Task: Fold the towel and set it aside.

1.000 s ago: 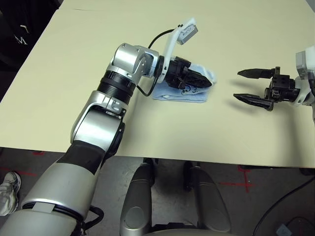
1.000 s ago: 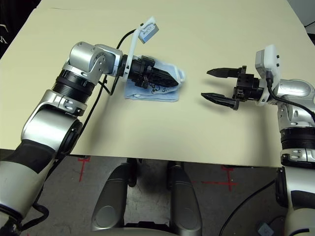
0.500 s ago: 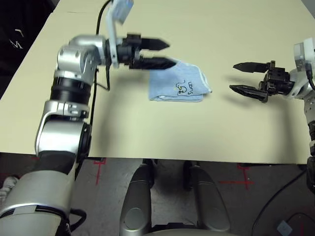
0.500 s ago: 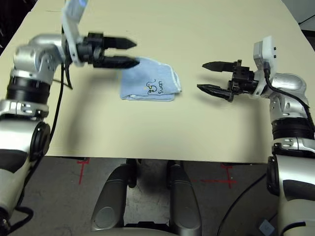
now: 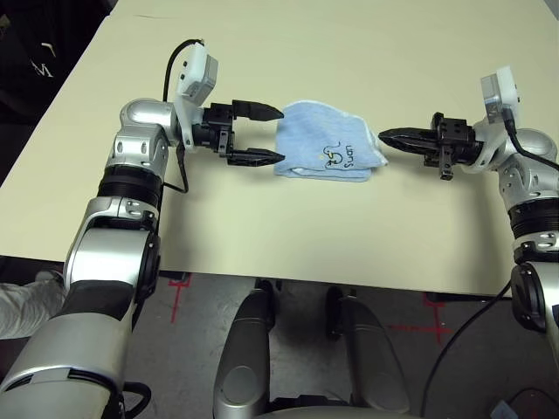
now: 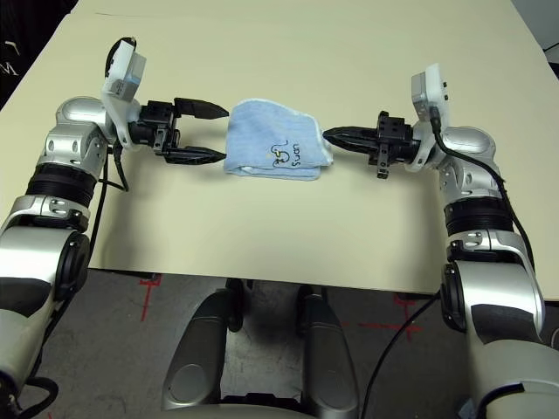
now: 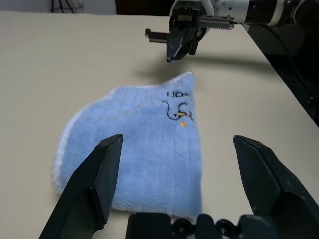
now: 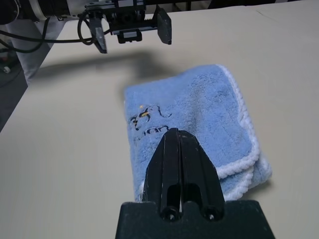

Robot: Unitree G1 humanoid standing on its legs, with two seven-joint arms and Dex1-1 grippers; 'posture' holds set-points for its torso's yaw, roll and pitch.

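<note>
Now towel (image 5: 325, 152) folded on table (image 5: 279, 236), between left gripper (image 5: 265, 133), jaws wide, and right gripper (image 5: 390, 137), pinched shut, empty. We judge it soft, light, limp; pinch stacked white-edged corner nearest right gripper.

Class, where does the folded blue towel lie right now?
In the head views the towel lies folded on the table, between the open left gripper and the shut right gripper.

Bright, even overhead light; soft shadows, sharp focus.
</note>
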